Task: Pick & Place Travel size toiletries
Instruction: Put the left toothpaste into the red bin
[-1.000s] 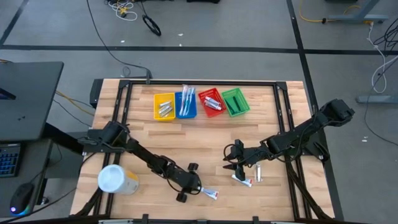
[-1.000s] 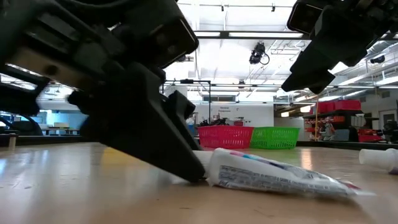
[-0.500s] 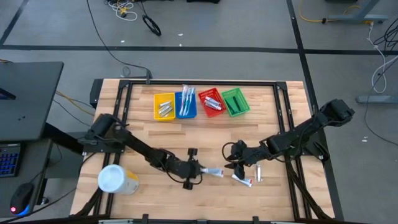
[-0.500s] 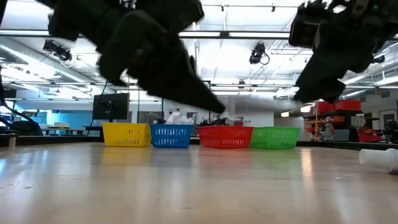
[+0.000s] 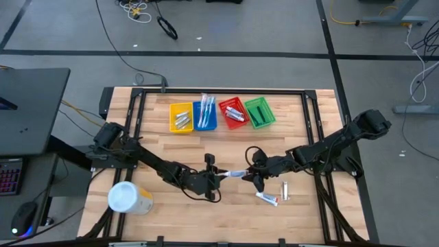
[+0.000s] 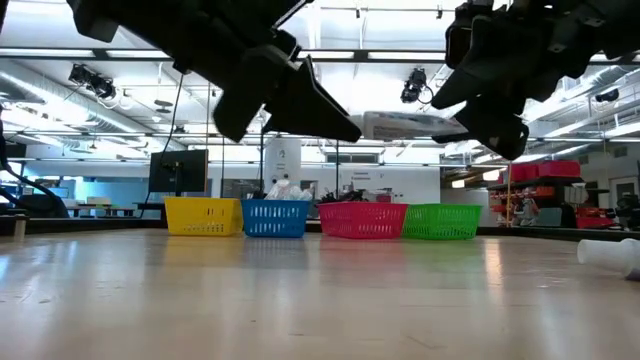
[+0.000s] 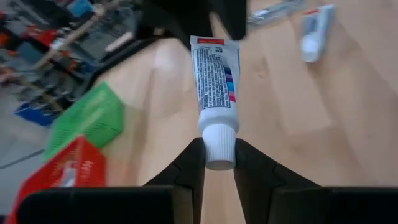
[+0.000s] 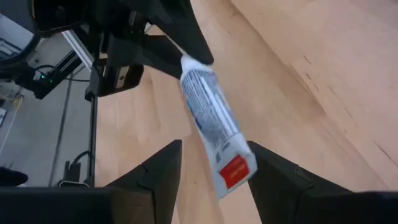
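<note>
While the left hand (image 7: 219, 163) clamps the tube's (image 7: 214, 71) cap, its tail sits between the released right hand's (image 8: 212, 169) fingers.

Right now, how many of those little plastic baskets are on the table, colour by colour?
Yellow basket: 1
Blue basket: 1
Red basket: 1
Green basket: 1
Total: 4
</note>
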